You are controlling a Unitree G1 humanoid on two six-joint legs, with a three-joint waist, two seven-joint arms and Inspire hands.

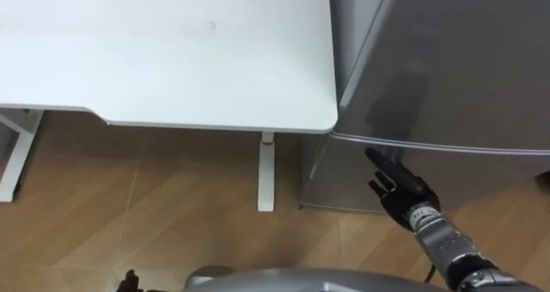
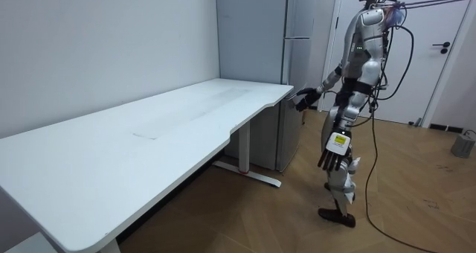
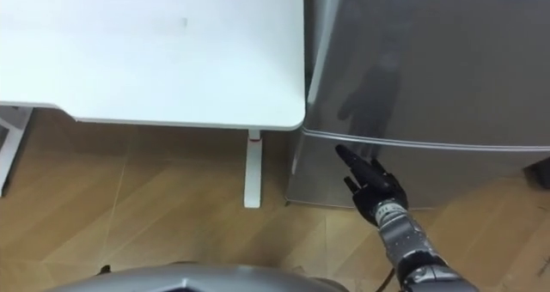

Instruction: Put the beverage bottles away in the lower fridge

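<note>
A tall silver fridge [image 1: 447, 60] stands right of the desk, both doors closed. The seam [image 1: 430, 144] between its upper and lower door runs just above my right hand [image 1: 404, 193]. That hand is open, its fingers straight, and the fingertips reach up to the seam near the lower door's [image 3: 447, 176] left end. In the room view I stand upright facing the fridge [image 2: 294, 74] with my right hand [image 2: 303, 98] stretched towards it. My left hand [image 2: 332, 152] hangs open at my side.
A large white desk [image 1: 172, 51] lies to my left, its corner close against the fridge, with a white leg [image 1: 266, 172] below. The floor is wooden. Behind me are a white door [image 2: 439, 52] and a small grey bin [image 2: 462, 143].
</note>
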